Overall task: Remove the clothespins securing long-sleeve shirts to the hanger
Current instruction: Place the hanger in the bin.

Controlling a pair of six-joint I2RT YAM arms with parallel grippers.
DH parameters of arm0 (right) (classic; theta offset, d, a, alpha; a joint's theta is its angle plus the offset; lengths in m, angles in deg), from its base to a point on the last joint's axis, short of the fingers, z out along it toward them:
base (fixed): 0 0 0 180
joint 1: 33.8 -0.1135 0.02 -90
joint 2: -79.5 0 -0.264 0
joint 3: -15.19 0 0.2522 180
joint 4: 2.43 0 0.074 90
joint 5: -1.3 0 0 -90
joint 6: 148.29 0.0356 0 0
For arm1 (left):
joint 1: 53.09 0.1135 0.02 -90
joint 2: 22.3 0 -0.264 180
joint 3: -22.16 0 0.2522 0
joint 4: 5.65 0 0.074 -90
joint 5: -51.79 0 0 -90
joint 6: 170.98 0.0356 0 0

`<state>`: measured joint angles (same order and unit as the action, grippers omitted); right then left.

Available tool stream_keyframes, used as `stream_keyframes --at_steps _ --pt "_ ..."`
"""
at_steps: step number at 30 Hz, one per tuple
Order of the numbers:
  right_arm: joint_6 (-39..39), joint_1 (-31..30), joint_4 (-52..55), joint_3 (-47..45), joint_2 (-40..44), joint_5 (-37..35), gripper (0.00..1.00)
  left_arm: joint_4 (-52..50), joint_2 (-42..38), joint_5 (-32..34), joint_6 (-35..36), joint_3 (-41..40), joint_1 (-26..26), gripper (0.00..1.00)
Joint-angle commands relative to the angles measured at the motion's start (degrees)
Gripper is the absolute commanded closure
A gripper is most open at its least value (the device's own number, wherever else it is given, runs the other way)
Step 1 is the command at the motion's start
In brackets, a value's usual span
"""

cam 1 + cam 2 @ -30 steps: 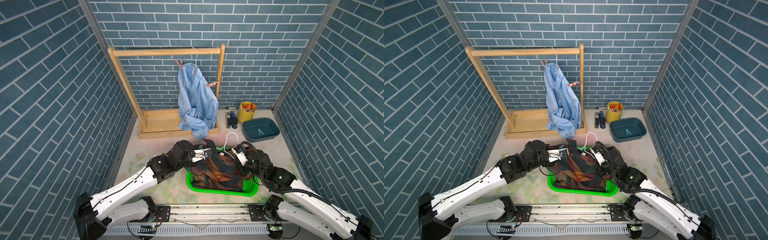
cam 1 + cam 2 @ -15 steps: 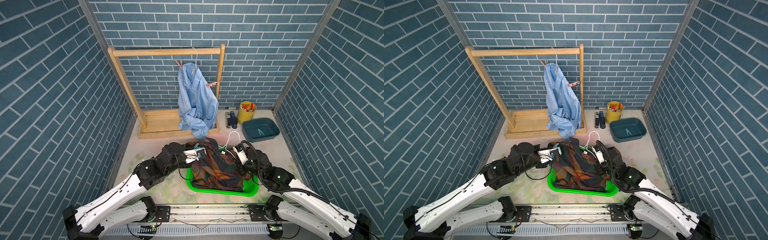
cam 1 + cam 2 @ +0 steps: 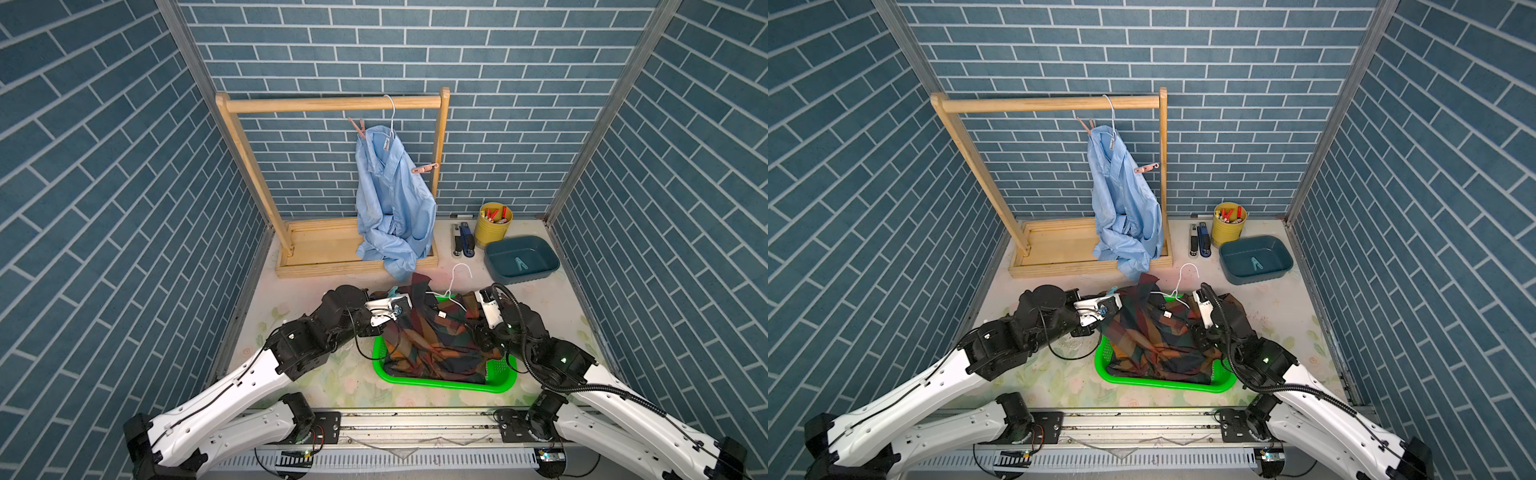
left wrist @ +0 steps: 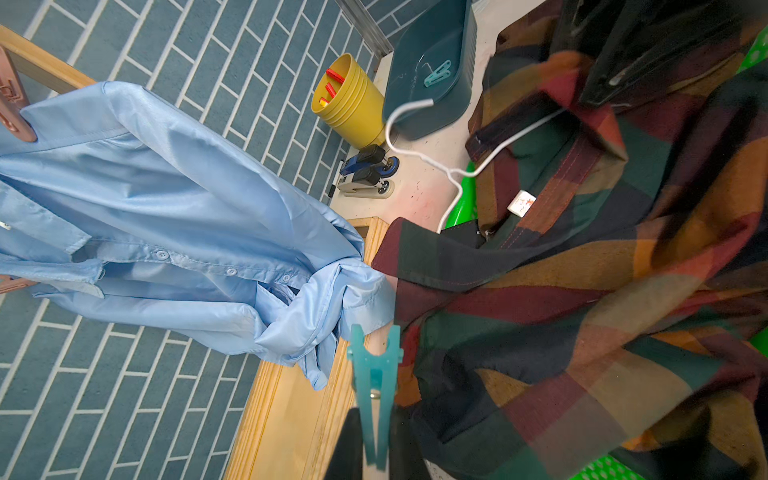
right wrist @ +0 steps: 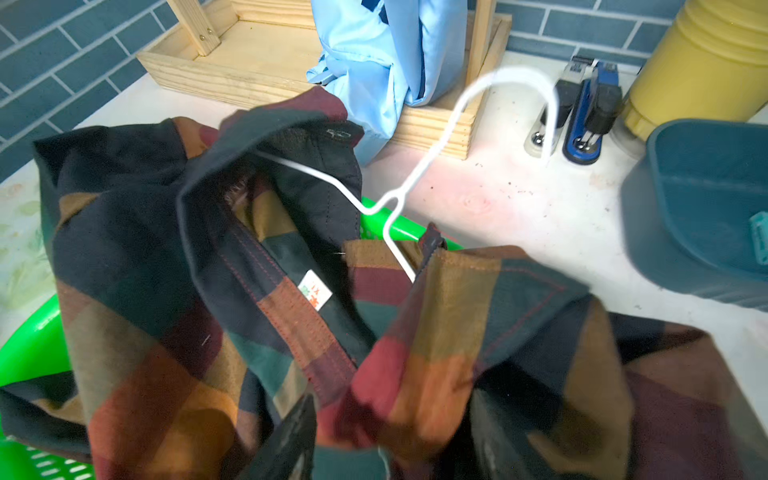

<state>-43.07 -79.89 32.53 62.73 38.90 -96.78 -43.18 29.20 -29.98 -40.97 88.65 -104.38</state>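
The dark plaid shirt (image 3: 432, 336) lies heaped in the green basket (image 3: 440, 380), with its white wire hanger (image 3: 459, 274) sticking out toward the back. At the shirt's left edge my left gripper (image 4: 376, 432) is shut on a teal clothespin (image 4: 374, 374), which has no cloth in its mouth. My right gripper (image 5: 390, 436) sits at the shirt's right side. Its fingers (image 5: 291, 440) are spread, with loose plaid cloth between them. The pale blue shirt (image 3: 392, 199) hangs on the wooden rack (image 3: 332, 104), pinned by two salmon clothespins (image 3: 358, 126) (image 3: 424, 168).
A teal tray (image 3: 540, 270) at the back right holds another teal clothespin (image 3: 519, 262). A yellow cup (image 3: 493, 224) of red and yellow sticks and a stapler (image 3: 463, 241) stand beside it. The rack's wooden base (image 3: 324, 249) lies behind the basket.
My left gripper has drawn back to the left with the teal clothespin. My right gripper's jaws have opened, and the plaid shirt has settled wider over the basket.
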Motion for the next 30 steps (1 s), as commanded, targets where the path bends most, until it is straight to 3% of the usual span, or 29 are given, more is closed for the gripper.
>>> stream_keyframes --at_steps 1,3,11,16,17,18,20,24,30 --pt "0.39 -0.23 1.20 2.17 2.20 -2.78 0.30 -0.89 0.48 -2.02 -1.76 2.34 0.22 0.98" --pt "-0.17 -0.19 1.91 2.82 3.04 -3.79 0.23 -1.43 0.62 -2.71 -2.19 2.80 0.24 0.98" --pt "-2.11 -0.23 -2.46 2.78 5.44 -2.26 0.21 -0.92 1.96 -10.83 -6.61 3.83 0.22 0.98" --pt "-4.48 -0.23 -11.68 2.34 4.70 6.55 0.20 -0.74 5.12 -17.08 -9.10 4.74 0.22 0.98" --pt "-5.72 -0.30 -14.29 1.40 4.75 8.40 0.16 -0.59 5.93 -18.49 -9.42 5.04 0.22 0.98" --pt "-6.23 -0.24 -15.97 1.08 4.62 9.73 0.05 -0.36 6.56 -19.99 -9.70 5.23 0.31 0.98" --pt "-8.33 -0.28 -17.28 1.77 3.19 12.76 0.01 0.29 8.21 -22.86 -10.28 5.66 0.85 0.98" --pt "-15.64 -0.40 -13.38 4.84 -2.11 20.15 0.01 1.29 11.00 -28.61 -11.52 6.80 3.18 0.99" --pt "-20.52 -2.24 -13.62 5.55 -3.60 19.55 0.07 0.35 13.80 -33.34 -10.93 8.67 5.71 0.99"
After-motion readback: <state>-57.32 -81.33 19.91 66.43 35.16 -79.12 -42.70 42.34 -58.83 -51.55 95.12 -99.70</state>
